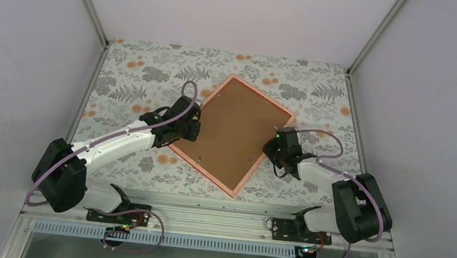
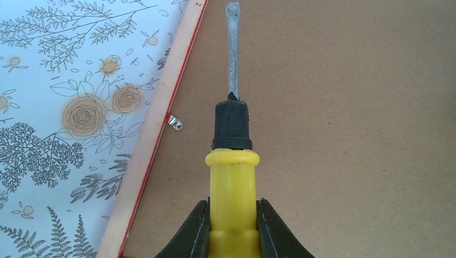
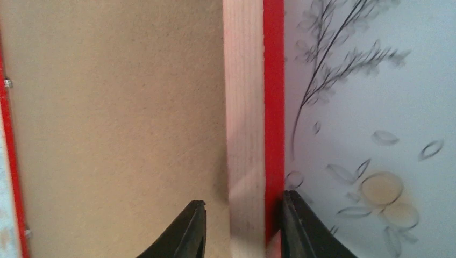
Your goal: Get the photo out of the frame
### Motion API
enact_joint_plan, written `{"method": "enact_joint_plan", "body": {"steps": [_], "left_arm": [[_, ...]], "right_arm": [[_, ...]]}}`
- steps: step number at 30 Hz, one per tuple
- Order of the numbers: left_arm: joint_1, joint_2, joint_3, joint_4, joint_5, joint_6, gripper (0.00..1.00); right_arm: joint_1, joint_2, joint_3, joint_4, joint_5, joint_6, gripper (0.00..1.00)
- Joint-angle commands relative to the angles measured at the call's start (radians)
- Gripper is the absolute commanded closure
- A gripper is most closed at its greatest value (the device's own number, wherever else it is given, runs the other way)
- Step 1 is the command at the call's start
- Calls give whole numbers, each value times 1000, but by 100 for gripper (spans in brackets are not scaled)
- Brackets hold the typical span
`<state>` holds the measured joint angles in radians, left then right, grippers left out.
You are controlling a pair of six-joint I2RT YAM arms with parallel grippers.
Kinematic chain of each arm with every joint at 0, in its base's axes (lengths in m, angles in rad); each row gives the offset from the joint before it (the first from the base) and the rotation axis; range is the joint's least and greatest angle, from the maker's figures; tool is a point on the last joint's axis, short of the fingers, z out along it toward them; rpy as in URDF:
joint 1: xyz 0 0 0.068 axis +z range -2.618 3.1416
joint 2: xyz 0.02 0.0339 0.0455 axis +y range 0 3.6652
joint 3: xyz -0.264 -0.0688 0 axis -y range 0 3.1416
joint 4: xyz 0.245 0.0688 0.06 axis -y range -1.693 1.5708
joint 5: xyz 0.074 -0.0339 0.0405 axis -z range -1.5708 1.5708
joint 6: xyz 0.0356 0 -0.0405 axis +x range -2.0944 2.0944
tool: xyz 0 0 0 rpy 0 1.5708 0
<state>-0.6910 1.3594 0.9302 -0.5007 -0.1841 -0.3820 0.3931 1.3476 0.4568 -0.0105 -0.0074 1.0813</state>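
Note:
The frame (image 1: 233, 131) lies face down on the table, its brown back board up, with an orange-red rim. The photo is hidden beneath the board. My left gripper (image 1: 189, 125) is at the frame's left edge, shut on a yellow-handled screwdriver (image 2: 232, 177). The screwdriver's flat blade (image 2: 232, 48) points out over the brown board (image 2: 333, 123), with a small metal tab (image 2: 175, 123) on the rim just left of it. My right gripper (image 3: 243, 209) is open and straddles the frame's right rim (image 3: 244, 107). Its outer finger (image 3: 301, 226) is against the red edge and its inner finger (image 3: 188, 231) is over the board.
The table has a floral cloth (image 1: 142, 76) and is enclosed by white walls on three sides. More small metal tabs (image 3: 7, 83) sit along the frame's far rim. An aluminium rail (image 1: 206, 206) runs along the near edge by the arm bases.

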Motion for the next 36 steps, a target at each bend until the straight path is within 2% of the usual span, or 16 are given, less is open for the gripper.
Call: {"method": "enact_joint_plan", "body": {"steps": [1, 9, 17, 26, 32, 36], "left_arm": [[4, -38, -16, 26, 6, -20, 97], [4, -35, -24, 39, 16, -34, 97], [4, -36, -38, 53, 18, -52, 97], [4, -55, -79, 97, 20, -81, 97], [4, -87, -130, 132, 5, -125, 97], [4, -121, -152, 132, -21, -141, 97]], "right_arm": [[35, -19, -13, -21, -94, 65, 67], [83, -67, -30, -84, -153, -69, 50], [201, -93, -40, -44, -194, -79, 39], [361, 19, 56, 55, -195, -88, 38], [440, 179, 202, 37, -209, -180, 38], [444, 164, 224, -3, -202, -254, 37]]}}
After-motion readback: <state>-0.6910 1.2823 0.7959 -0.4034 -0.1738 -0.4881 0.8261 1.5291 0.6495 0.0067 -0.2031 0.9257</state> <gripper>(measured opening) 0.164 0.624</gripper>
